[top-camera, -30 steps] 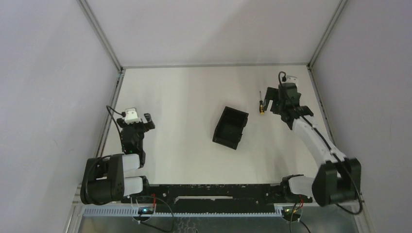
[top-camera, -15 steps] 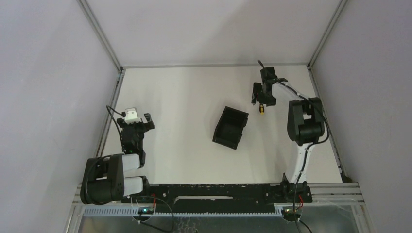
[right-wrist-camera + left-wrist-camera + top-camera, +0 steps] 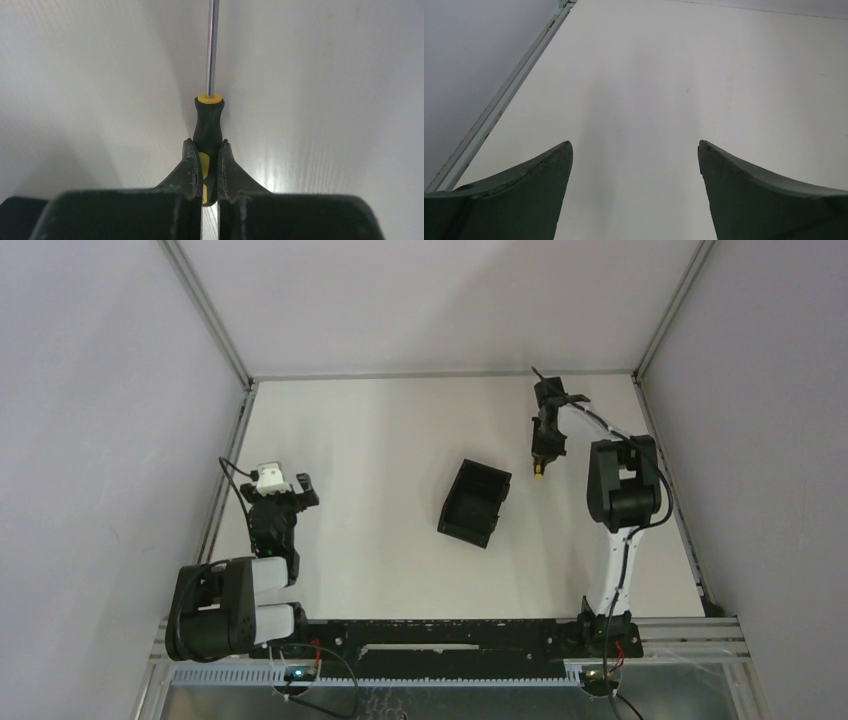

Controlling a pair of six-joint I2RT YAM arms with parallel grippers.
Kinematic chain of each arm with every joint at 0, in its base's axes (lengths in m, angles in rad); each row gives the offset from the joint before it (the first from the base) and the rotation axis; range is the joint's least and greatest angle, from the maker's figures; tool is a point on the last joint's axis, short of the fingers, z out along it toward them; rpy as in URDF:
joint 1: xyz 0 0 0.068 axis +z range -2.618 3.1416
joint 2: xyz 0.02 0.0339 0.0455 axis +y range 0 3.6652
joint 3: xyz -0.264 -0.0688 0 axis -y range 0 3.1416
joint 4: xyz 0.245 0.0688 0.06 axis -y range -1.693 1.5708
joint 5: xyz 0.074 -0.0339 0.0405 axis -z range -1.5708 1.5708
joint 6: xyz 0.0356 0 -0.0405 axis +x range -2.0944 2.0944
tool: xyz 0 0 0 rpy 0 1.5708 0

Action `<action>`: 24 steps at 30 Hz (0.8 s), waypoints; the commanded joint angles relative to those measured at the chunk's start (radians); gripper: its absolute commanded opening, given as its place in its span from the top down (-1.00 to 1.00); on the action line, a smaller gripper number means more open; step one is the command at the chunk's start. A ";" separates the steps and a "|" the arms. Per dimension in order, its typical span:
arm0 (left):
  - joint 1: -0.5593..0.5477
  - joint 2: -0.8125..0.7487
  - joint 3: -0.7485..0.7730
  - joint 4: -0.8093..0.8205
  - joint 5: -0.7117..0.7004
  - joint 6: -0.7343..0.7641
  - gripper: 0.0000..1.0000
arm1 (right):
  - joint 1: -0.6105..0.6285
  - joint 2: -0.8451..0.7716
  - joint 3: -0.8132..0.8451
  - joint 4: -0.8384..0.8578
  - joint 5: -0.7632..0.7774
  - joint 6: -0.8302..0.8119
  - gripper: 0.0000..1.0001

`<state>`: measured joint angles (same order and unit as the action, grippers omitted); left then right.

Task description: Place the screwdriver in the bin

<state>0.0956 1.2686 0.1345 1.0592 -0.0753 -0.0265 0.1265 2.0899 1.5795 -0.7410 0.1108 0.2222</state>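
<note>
The small, slim metal-shafted, black-and-yellow-handled screwdriver [image 3: 209, 122] is pinched at its handle between the closed jaws of the right gripper [image 3: 205, 150]. A yellow collar rings the handle where the shaft begins, and the shaft points straight away from the jaws, low over the white desk [image 3: 380, 440]. From above it sits in the far right part of the desk. The small black plastic rectangular open-topped bin [image 3: 478, 498] stands upright near the middle of the desk, turned at a slant, left of the screwdriver and apart from it
</note>
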 commanded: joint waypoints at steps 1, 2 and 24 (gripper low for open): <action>-0.007 -0.011 0.044 0.025 -0.009 0.002 -1.00 | -0.004 -0.209 0.027 -0.085 0.029 0.019 1.00; -0.007 -0.011 0.045 0.025 -0.008 0.002 -1.00 | -0.004 -0.245 0.024 -0.103 0.021 0.026 1.00; -0.007 -0.011 0.045 0.025 -0.009 0.002 -1.00 | 0.582 -0.676 -0.295 -0.072 0.159 0.370 0.97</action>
<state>0.0956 1.2686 0.1345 1.0592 -0.0757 -0.0265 0.6521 1.3933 1.3071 -0.8913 0.1707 0.5129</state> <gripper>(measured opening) 0.996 0.067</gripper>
